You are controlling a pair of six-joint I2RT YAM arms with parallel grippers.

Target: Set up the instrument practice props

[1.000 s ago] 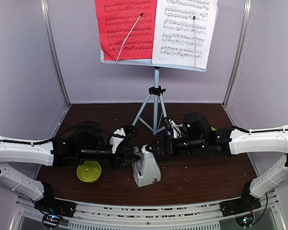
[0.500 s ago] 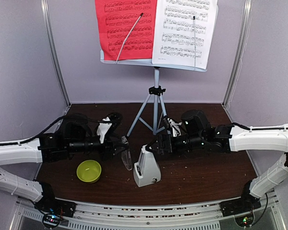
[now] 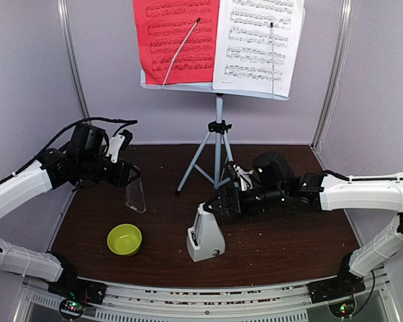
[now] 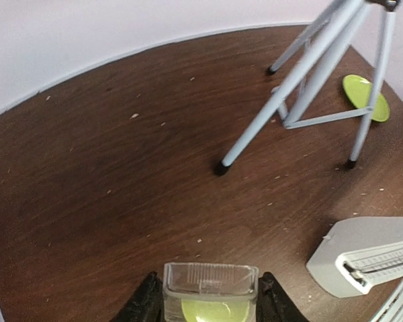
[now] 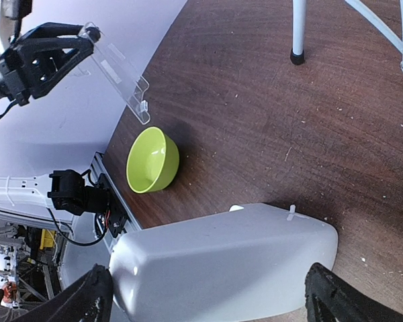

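Left claw: raised over the back left of the table and closed on the top edge of the clear cover. The cover hangs tilted in the air, well apart from the metronome.
Right claw: jaws spread wide, astride the upper part of the metronome. Whether its fingers press the casing cannot be made out.
Metronome: upright at front centre of the table, uncovered, near the tripod's feet. The left wrist view cuts it off at the right edge.
Music stand: on its tripod at back centre. Its shelf shows below the two sheets.
Red sheet: on the left half of the stand with a thin wire arm across it. The frame cuts off its top.
White sheet: on the right half, touching the red sheet. Its lower edge rests on the shelf and its top is cut off too.
Writing: both sheets carry staves of printed notes, but no words can be read. The metronome's scale shows fine ticks that are too small to read.
Bowl: lime green, at front left, apart from the metronome. The left wrist view shows it only through the cover.
Plate: lime green, behind the tripod legs and partly hidden by one leg. It cannot be made out from overhead.
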